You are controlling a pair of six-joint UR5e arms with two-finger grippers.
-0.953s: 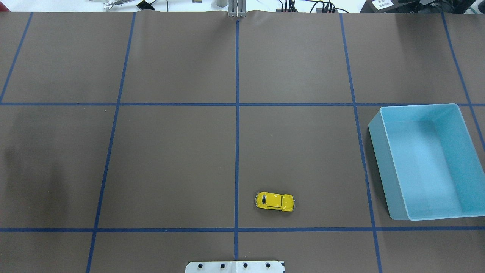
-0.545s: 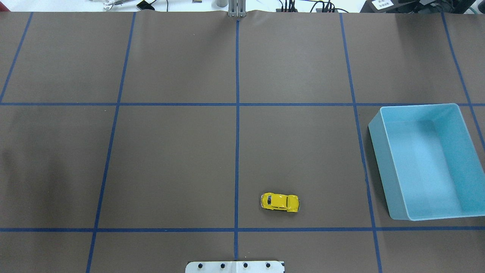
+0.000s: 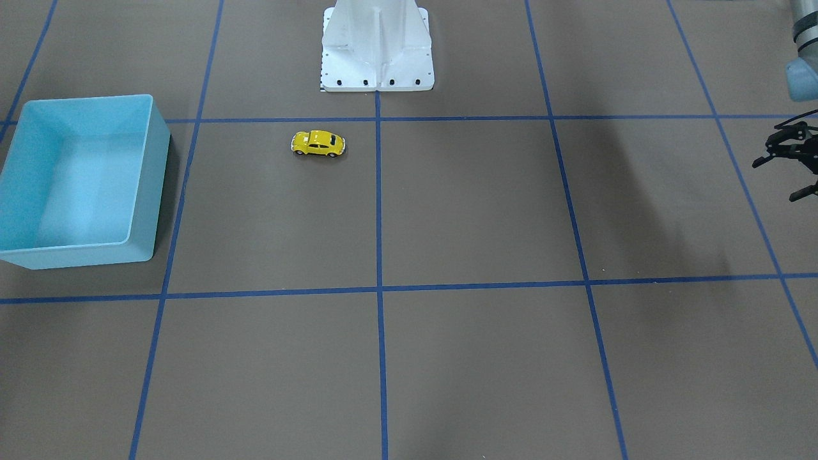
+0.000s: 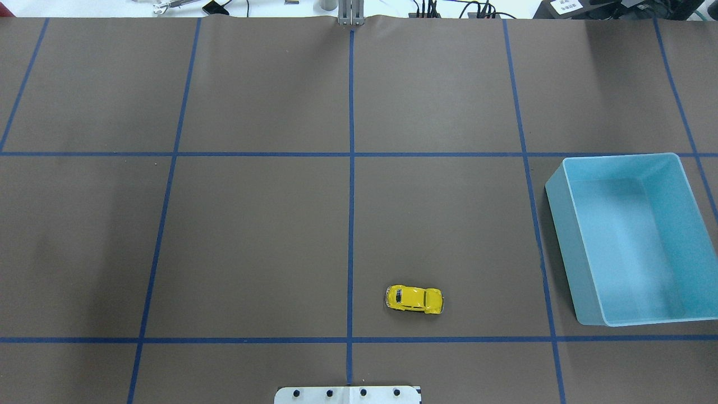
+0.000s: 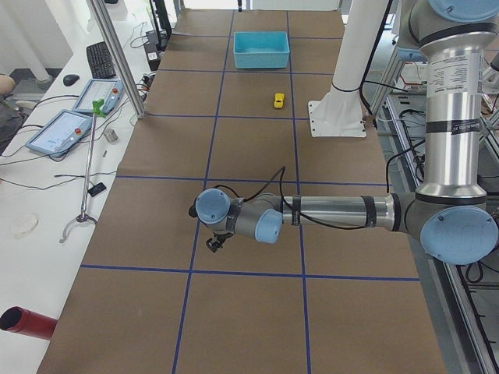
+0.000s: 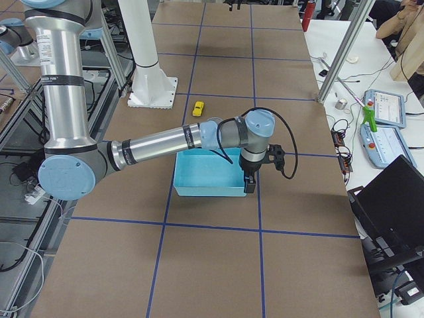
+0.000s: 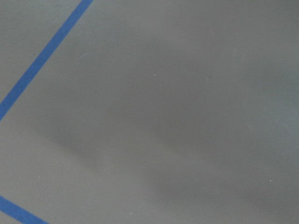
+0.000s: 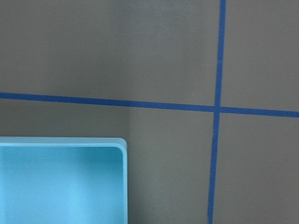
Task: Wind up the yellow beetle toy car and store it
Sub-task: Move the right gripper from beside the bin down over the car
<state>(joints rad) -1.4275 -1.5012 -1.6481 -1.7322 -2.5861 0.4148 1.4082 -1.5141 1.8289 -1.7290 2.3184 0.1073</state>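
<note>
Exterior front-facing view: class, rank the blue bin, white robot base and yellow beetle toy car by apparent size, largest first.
1. blue bin
2. white robot base, cropped at top
3. yellow beetle toy car

We see a yellow toy car [image 4: 414, 299] on its wheels on the brown table [image 4: 252, 235], just right of the middle blue tape line [image 4: 351, 224]. A light-blue bin [image 4: 567, 235] stands well apart on the right.

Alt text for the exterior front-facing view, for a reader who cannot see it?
A yellow beetle toy car sits on the brown, blue-gridded table near the robot's white base, apart from an empty light-blue bin at left. The left end effector, open, hangs at the right edge.
</note>
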